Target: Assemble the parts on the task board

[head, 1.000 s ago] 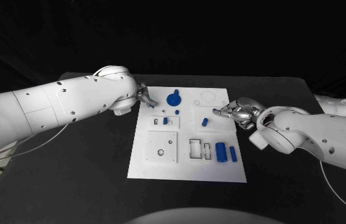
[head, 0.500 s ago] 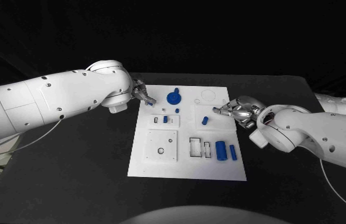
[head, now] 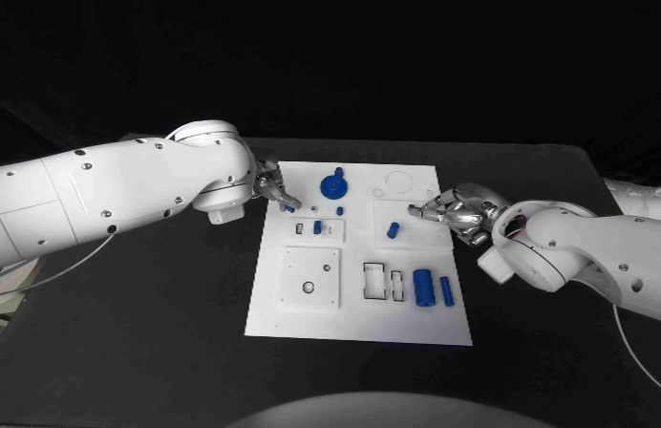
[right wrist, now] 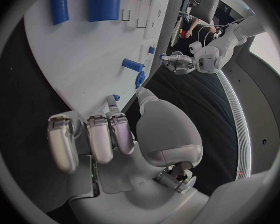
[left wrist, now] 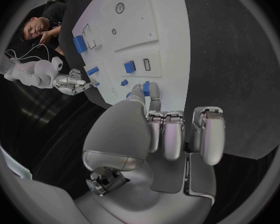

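Left hand [head: 276, 187] pinching small blue part [left wrist: 146, 88] over task board [head: 358, 325] corner, right hand [head: 452, 210] curled, grasp unclear

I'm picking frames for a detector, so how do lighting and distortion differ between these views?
Head view: straight edges stay straight, the task board is bright against a dark table and black surround. Left wrist view: fisheye bends the board's edges, and the left hand looms large with soft sheen on its fingers. Right wrist view: same curving, the right hand large, bright room light at the rim.

Black table [head: 165, 352], dark backdrop behind it, dim room beyond the table's edge
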